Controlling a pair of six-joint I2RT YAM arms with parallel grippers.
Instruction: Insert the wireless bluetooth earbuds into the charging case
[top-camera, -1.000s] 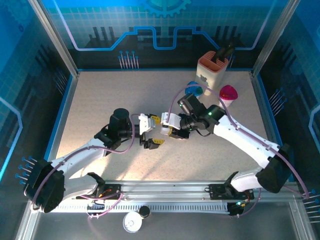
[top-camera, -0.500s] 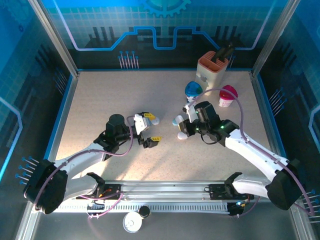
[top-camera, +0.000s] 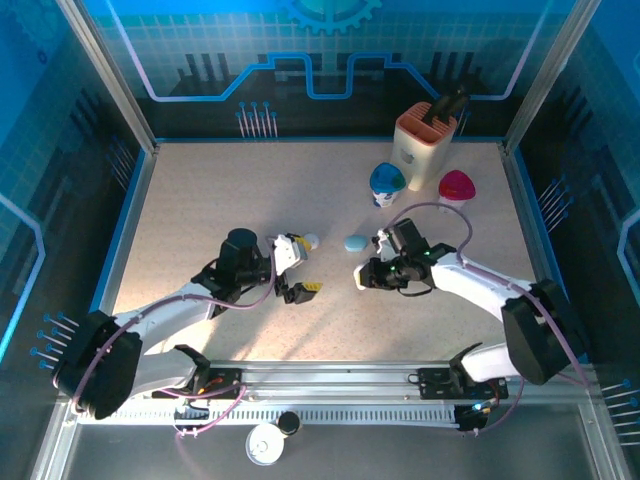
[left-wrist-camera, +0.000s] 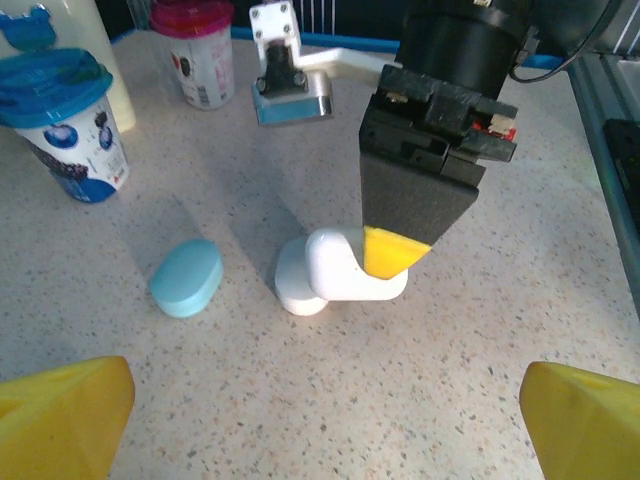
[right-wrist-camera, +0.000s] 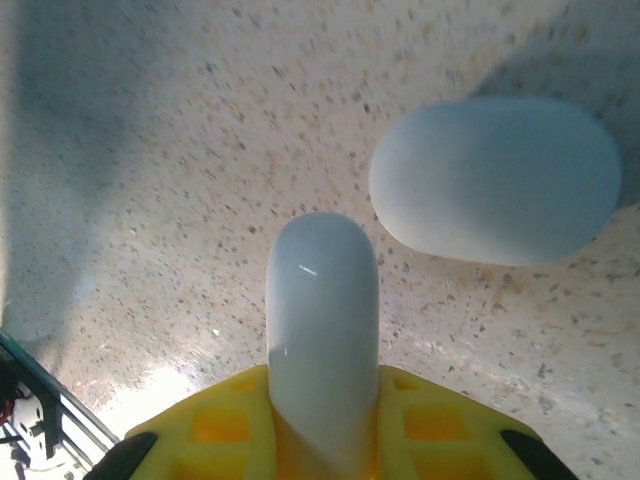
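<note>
Left pincer hung spread wide. Right pincer pinched the white charging case down on the worktop, pale blue case near it. Earbuds too small to make out.

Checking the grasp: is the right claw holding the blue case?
No, the right claw grips a white case; the blue case lies apart from it.

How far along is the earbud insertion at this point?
Done: nothing looks seated in a case yet. In hand: the right gripper is shut on a white case down on the table; the left gripper is open and empty. Left: the inserting itself; a pale blue case lies apart, looking closed.
</note>
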